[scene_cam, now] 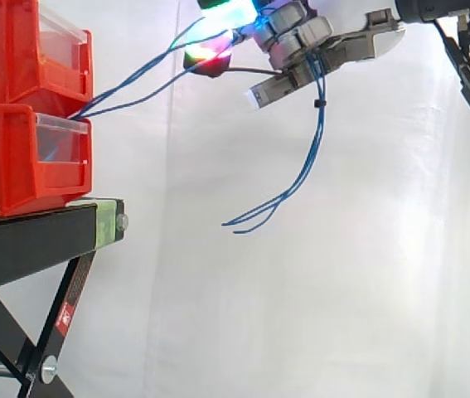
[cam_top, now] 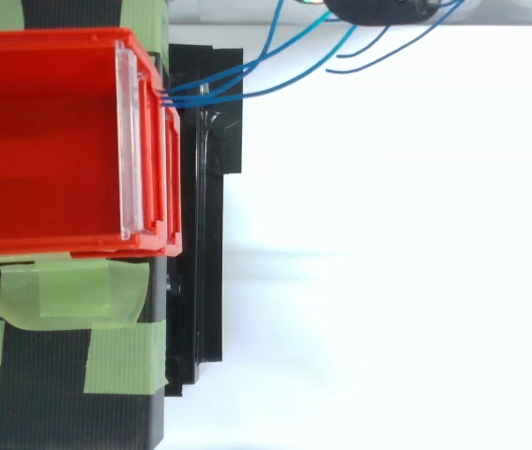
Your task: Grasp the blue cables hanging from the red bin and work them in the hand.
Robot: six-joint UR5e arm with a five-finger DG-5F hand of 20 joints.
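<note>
The hand (scene_cam: 297, 37) is clamped on the blue cables (scene_cam: 317, 133), whose loose ends dangle just below it. Beyond, they slope down to the red bin (scene_cam: 11, 157). Pulling farther could tear them free or drag the bin.

Two bins sit stacked at the left, the upper bin (scene_cam: 19, 50) on the lower bin (scene_cam: 19, 157), and the lower one rests on the stand (scene_cam: 27, 236). Strips of tape (cam_top: 59, 291) lie on the stand's top just beside the bins. The cables (scene_cam: 319, 104) leave the front of the stack where the two bins meet and run up and rightward to my hand (scene_cam: 301, 37), which is well apart from the bins and above them. My fingers (scene_cam: 280, 85) curl round the cables; the loose ends hang below my hand, clear of the stand. The curtain (scene_cam: 384, 249) is behind everything.
</note>
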